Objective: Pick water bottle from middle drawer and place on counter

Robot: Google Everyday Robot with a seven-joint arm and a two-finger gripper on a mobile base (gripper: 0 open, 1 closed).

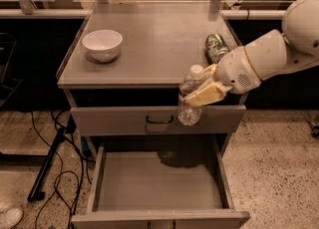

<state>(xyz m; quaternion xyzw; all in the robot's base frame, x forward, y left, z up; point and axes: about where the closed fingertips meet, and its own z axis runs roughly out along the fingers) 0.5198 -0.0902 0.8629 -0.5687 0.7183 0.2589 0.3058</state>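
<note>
Your gripper (198, 93): fingers closed around the water bottle (188, 113) at mid-body, arm reaching in from the right. Bottle hangs in the air, just in front of the counter (154, 49) edge and the closed drawer front (114, 120), above the open middle drawer (149, 185). Long axis near vertical, white cap up, top leaning slightly right, base below the fingers. You see a white bowl (102, 44) at the counter's left, a green can (216, 48) at its right

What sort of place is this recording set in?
Probably a lab or workshop: speckled hard floor, loose black cables, grey metal drawer cabinet. The gripper holds the clear plastic water bottle in front of the grey counter.
</note>
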